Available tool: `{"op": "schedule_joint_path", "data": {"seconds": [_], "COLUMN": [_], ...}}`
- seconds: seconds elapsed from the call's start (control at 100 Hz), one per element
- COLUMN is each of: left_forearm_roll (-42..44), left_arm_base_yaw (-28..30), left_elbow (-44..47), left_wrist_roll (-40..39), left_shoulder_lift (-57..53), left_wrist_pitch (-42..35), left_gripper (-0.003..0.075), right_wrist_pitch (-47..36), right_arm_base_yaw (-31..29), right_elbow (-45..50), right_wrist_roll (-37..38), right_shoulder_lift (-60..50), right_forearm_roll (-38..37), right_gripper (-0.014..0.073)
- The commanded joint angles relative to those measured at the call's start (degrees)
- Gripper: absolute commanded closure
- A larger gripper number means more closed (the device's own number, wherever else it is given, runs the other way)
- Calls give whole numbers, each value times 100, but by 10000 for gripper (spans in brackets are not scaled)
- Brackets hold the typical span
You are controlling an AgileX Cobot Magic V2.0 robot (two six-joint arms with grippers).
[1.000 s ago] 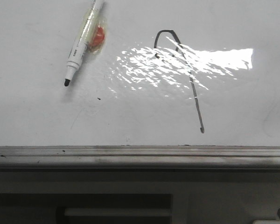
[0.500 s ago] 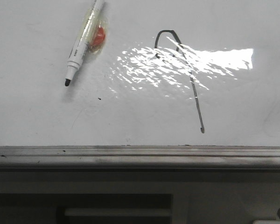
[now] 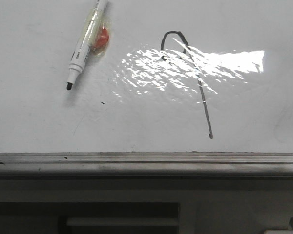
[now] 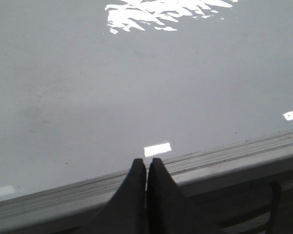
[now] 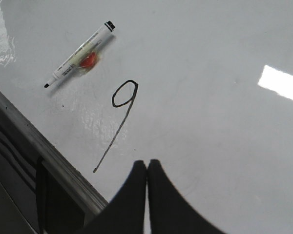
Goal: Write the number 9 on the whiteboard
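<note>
I see the number 9 (image 5: 118, 117) drawn on the whiteboard (image 3: 39, 122), uncapped marker (image 3: 84, 44) lying beside it, both my hands, left hand (image 4: 146, 168) and right hand (image 5: 147, 170), pinched together empty, so a careless sweep could smear the ink.

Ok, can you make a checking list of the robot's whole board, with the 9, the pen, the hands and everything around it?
Surface: whiteboard, glossy, with bright glare and faint smudges; grey rail along its near edge.
Job's things: 9 drawn in dark line, loop on top, long slanted tail.
Clutter: marker lying uncapped on the board, to the left of the 9, with a red blob taped to it; a tiny dark speck nearby.
Grippers: left gripper shut and empty above the rail; right gripper shut and empty, near the tail of the 9.
Cables: nothing seen.
Surroundings: dark frame under the rail, too dim to tell more.
</note>
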Motion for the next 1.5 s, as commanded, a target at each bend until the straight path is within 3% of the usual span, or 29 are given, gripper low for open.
{"op": "schedule_joint_path", "data": {"seconds": [0.0, 0.3, 0.43, 0.53, 0.65, 0.75, 0.83, 0.89, 1.15, 1.49], "left_forearm_roll": [0, 0, 0, 0, 0, 0, 0, 0, 0, 0], "left_arm_base_yaw": [19, 19, 19, 19, 19, 19, 19, 19, 9, 9], "left_elbow": [111, 111, 111, 111, 111, 111, 111, 111, 111, 111], "left_wrist_roll": [-70, -70, -70, -70, -70, -70, -70, -70, -70, -70], "left_shoulder_lift": [-151, -151, -151, -151, -151, -151, -151, -151, -151, -151], "left_wrist_pitch": [-358, -358, -358, -358, -358, -358, -358, -358, -358, -358], "left_gripper": [741, 741, 741, 741, 741, 741, 741, 741, 741, 741], "right_wrist_pitch": [-389, -318, -354, -1256, -3177, -3859, -3772, -3006, -1465, -1528], "right_arm_base_yaw": [-48, -111, -917, -1793, -2633, -3108, -3288, -3339, -3358, -3358], "right_elbow": [-130, -47, 285, 809, 1799, 2512, 2888, 2851, 2864, 2864], "right_wrist_roll": [-17, -17, -17, -17, -17, -17, -17, -17, -17, -17], "right_shoulder_lift": [67, 0, 0, -29, -125, -237, -412, -570, -1049, -1049], "right_forearm_roll": [-190, -253, 142, 620, 770, 783, 783, 792, 819, 772], "right_gripper": [635, 635, 635, 635, 635, 635, 635, 635, 635, 635]}}
